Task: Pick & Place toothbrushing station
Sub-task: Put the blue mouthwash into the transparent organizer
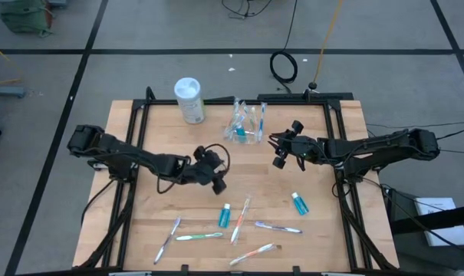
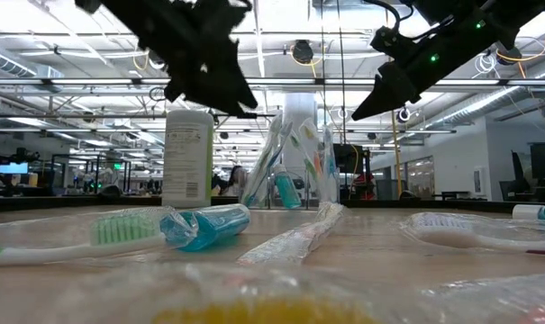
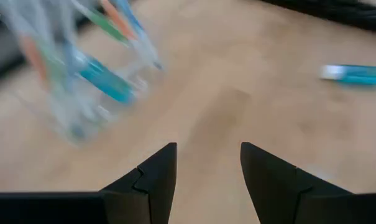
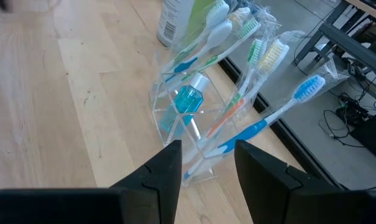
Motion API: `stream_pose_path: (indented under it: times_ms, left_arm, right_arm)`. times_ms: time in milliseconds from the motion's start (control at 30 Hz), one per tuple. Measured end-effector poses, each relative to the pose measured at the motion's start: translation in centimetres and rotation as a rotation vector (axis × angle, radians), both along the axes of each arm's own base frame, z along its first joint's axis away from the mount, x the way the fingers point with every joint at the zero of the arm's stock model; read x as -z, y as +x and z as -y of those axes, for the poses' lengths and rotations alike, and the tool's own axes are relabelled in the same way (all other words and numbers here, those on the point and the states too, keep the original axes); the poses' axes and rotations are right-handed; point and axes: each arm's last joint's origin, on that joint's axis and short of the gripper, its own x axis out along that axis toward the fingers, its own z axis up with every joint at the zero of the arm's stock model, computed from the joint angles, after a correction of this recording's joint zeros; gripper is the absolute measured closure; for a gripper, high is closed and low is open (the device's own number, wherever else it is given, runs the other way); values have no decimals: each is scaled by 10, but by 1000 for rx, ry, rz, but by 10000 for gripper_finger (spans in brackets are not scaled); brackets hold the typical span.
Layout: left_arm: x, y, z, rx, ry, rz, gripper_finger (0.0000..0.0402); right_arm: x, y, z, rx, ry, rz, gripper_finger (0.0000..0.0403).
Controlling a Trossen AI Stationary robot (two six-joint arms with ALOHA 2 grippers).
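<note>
The clear plastic cup [image 1: 245,127] stands at the far middle of the table and holds several wrapped toothbrushes and a blue mouthwash bottle [image 4: 189,99]. Several more wrapped toothbrushes [image 1: 241,218] and two blue bottles [image 1: 225,215] [image 1: 299,202] lie flat near the front edge. My right gripper [image 1: 280,155] is open and empty, above the table just right of the cup [image 4: 194,118]. My left gripper [image 1: 216,182] is open and empty, above the table's middle, nearer than the cup [image 3: 82,68]. Both grippers hang clear of the table in the low view.
A white cylindrical canister [image 1: 189,100] stands left of the cup at the far edge. Black frame rails [image 1: 132,153] run along the table's left and right sides. Bare wood [image 1: 255,176] lies between the cup and the loose toothbrushes.
</note>
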Motion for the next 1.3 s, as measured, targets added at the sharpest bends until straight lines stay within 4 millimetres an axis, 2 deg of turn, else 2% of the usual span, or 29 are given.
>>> stream_pose_path:
  times_ms: [133, 333, 433, 633, 733, 933, 1100, 1300]
  left_arm:
    - [-11, 1, 11, 75, -159, -39, 218]
    - [-10, -4, 32, 81, -348, -53, 218]
    - [0, -3, 44, 59, -399, -71, 218]
    - [35, 9, 61, 27, -528, -152, 218]
    - [49, 20, 66, 25, -548, -195, 218]
    - [63, 44, 76, 41, -608, -262, 218]
    - [65, 50, 78, -15, -597, -370, 218]
    - [53, 53, 74, 2, -532, -417, 218]
  right_arm:
    - [0, 0, 0, 0, 0, 0, 264]
    - [0, 0, 0, -5, -8, -6, 264]
    - [0, 0, 0, -5, -9, -6, 264]
    - [0, 0, 0, -5, -9, -6, 264]
    - [0, 0, 0, -6, -9, -6, 264]
    - [0, 0, 0, -10, -17, -12, 264]
    - [0, 0, 0, -10, -17, -12, 264]
    - [0, 0, 0, -10, -17, -12, 264]
